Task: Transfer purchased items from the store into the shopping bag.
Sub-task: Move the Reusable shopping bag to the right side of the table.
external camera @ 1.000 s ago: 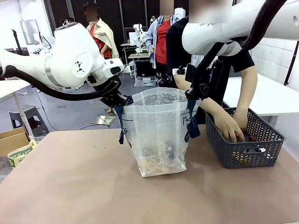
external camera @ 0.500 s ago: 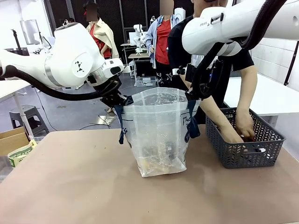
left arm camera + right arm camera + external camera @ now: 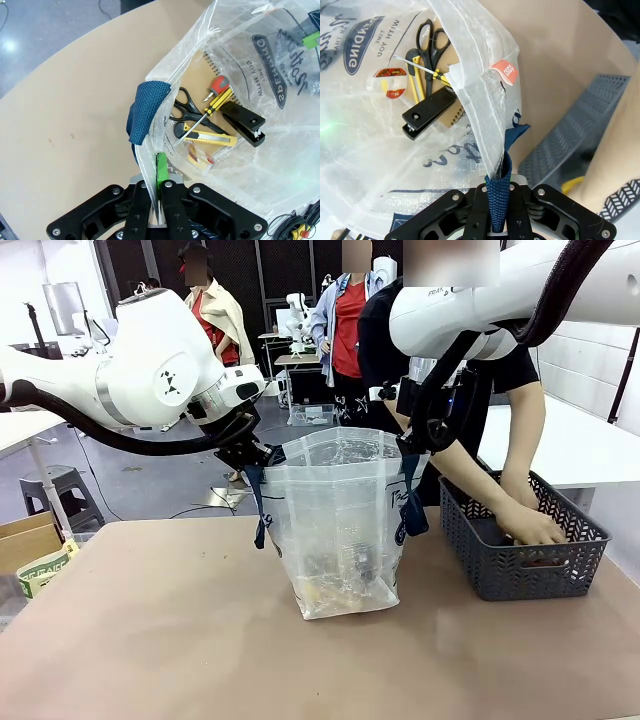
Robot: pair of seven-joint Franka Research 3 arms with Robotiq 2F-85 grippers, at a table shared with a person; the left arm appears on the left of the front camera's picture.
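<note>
The shopping bag (image 3: 340,530) stands open at the table's middle, held up by both arms. My left gripper (image 3: 255,455) is shut on the bag's left rim beside its navy handle (image 3: 145,112), seen up close in the left wrist view (image 3: 159,167). My right gripper (image 3: 412,445) is shut on the right navy strap (image 3: 499,200). Inside the bag lie purchased items: black scissors (image 3: 187,107), a screwdriver (image 3: 215,100), a black stapler (image 3: 242,122), a yellow utility knife (image 3: 207,140) and a brown spiral notebook (image 3: 200,75). The store, a grey lattice basket (image 3: 500,575), sits at the right with the person's hands (image 3: 535,530) inside it.
The person stands behind the basket, leaning over it. A yellow item (image 3: 572,184) shows in the basket. A cardboard box (image 3: 30,545) sits off the table's left edge. The tan tabletop (image 3: 150,620) is bare in front of the bag.
The person's hands have shifted inside the basket toward its right near side. Both arms and the bag stay as they were.
</note>
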